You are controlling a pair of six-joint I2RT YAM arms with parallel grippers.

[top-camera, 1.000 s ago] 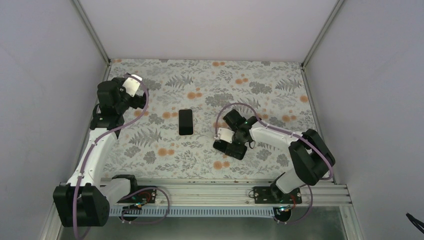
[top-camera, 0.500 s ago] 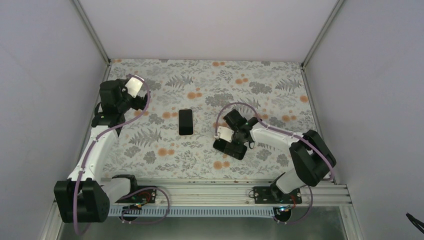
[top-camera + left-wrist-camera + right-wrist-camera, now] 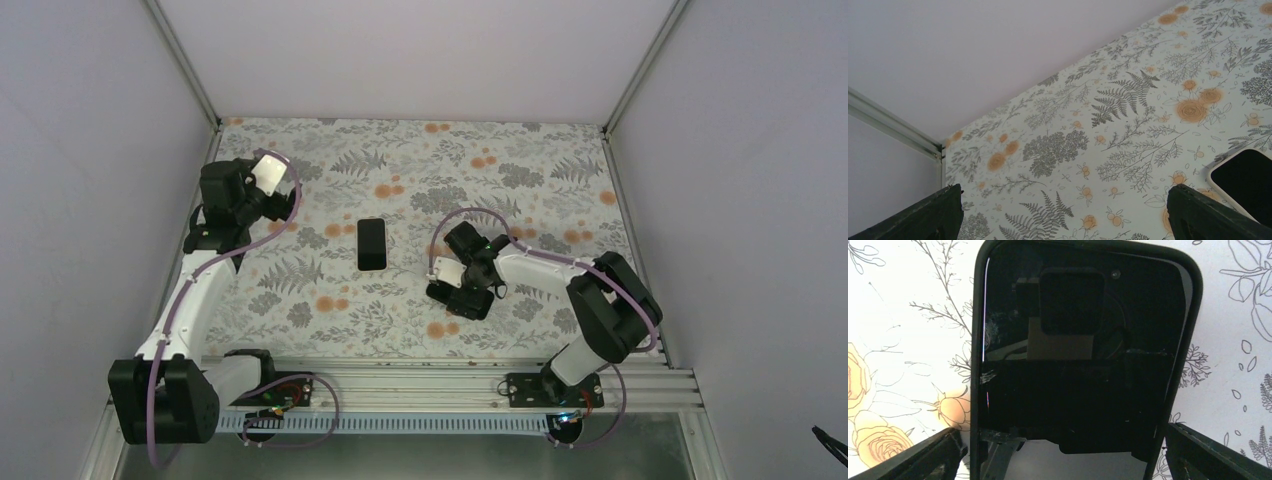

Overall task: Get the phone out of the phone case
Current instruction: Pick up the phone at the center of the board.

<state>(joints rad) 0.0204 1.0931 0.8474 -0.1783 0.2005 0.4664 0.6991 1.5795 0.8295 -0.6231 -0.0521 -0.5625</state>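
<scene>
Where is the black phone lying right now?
In the top view the phone lies flat near the middle of the flowery table, a little left of the right tool and apart from it.

Right arm's elbow (image 3: 605,308) (slightly) further left.

The flat black pale-rimmed slab (image 3: 1243,180) is cut off at the left wrist view's right edge. The glossy black round-cornered slab (image 3: 1083,365) runs off the right wrist view's near edge; overhead, the right gripper (image 3: 462,293) mostly hides it.
</scene>
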